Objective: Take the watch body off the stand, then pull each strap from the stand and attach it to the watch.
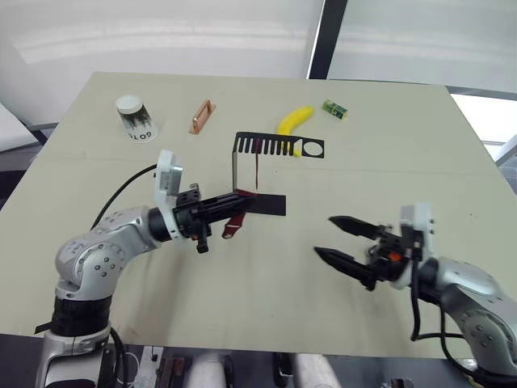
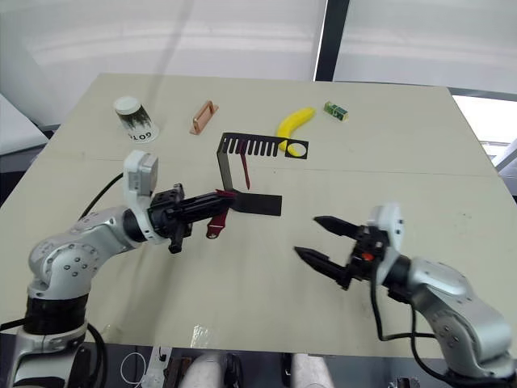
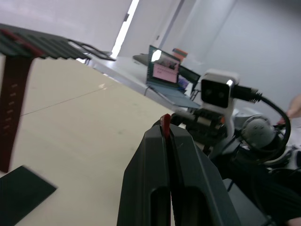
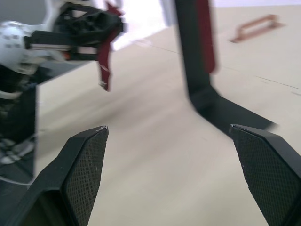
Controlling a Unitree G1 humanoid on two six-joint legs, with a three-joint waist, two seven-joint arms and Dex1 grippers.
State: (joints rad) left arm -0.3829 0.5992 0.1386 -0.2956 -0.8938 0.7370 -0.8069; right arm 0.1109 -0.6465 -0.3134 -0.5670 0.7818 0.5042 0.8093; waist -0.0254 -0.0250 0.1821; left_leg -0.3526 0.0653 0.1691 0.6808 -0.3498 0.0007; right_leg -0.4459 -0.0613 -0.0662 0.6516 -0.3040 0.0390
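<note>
The left gripper [image 1: 237,202] is clamped on one narrow dark red flexible strap [image 1: 234,225], which dangles just in front of the thin black bent-sheet stand [image 1: 236,168] on the beige desk [image 1: 266,283], long axis running down toward the desk. The second dark red strap [image 1: 255,168] hangs upright from the stand's comb. The right gripper [image 1: 342,239] is moving and still opening, well right of the stand. I cannot make out the watch body. Keeping the pinch near the strap's end should ease attaching.
</note>
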